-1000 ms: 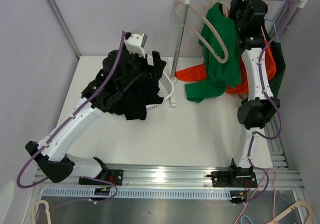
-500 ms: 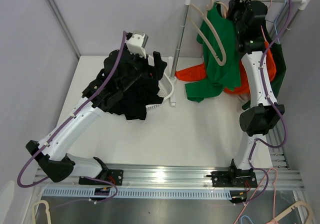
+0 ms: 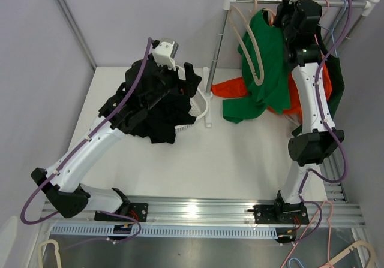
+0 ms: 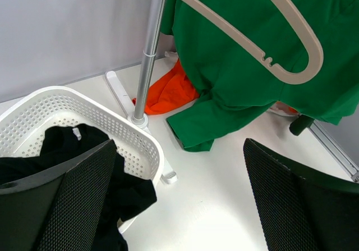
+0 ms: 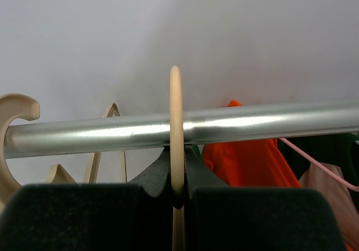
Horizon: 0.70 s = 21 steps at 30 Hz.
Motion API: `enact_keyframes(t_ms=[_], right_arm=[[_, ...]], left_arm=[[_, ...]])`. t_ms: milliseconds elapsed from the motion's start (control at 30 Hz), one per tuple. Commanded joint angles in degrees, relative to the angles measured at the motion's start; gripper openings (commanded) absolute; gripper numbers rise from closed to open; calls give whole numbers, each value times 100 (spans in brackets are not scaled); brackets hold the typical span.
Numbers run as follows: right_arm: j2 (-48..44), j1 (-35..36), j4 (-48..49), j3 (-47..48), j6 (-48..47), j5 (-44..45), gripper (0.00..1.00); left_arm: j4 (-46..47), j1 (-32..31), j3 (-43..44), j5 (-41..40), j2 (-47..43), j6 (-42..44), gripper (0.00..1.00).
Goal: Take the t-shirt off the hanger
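Observation:
A green t-shirt [image 3: 267, 64] hangs from a beige hanger [image 3: 251, 46] on the rack rail [image 3: 336, 2] at the back right. One hanger arm [image 4: 280, 65] shows bare in front of the cloth [image 4: 241, 77]. My right gripper [image 3: 287, 10] is raised to the rail and shut on the hanger's thin hook [image 5: 175, 122], which crosses the rail [image 5: 252, 124]; the right gripper [image 5: 176, 175] pinches it just below. My left gripper [image 4: 185, 206] stands wide open with nothing between its fingers, and the left gripper [image 3: 180, 79] hovers over the basket.
A white perforated basket [image 4: 112, 122] holds black clothes [image 4: 67, 144] at the table's back left. The rack's upright pole [image 4: 148, 60] stands beside it. An orange garment [image 3: 231, 88] lies at the pole's foot. Dark green clothes [image 3: 337, 76] and other beige hangers [image 5: 14, 113] share the rail.
My right gripper has risen a little with the hook, and the hanger's bare arm has swung down and slightly left, while the green t-shirt has hardly moved. The left arm has not moved.

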Motion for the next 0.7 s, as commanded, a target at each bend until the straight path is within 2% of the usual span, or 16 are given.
enact_keyframes(t_ms=[0,167,300,500,667], right_arm=[[-695,-28,614,532,115,574,0],[-546,-90,499,365,256,355,0],[-388,-125,833,75,256,232,0],[140,-134,578,636,247,82,0],[430,-134,403,1032,247,-32,10]], left_arm=[[68,6,218,71,-42,-102,99],[68,6,227,89,-33,-128,100],[59,6,175,97,-25,-137,100],[50,6,227,10,-25,-23,99],[85,-3,192,-87,-25,21,99]])
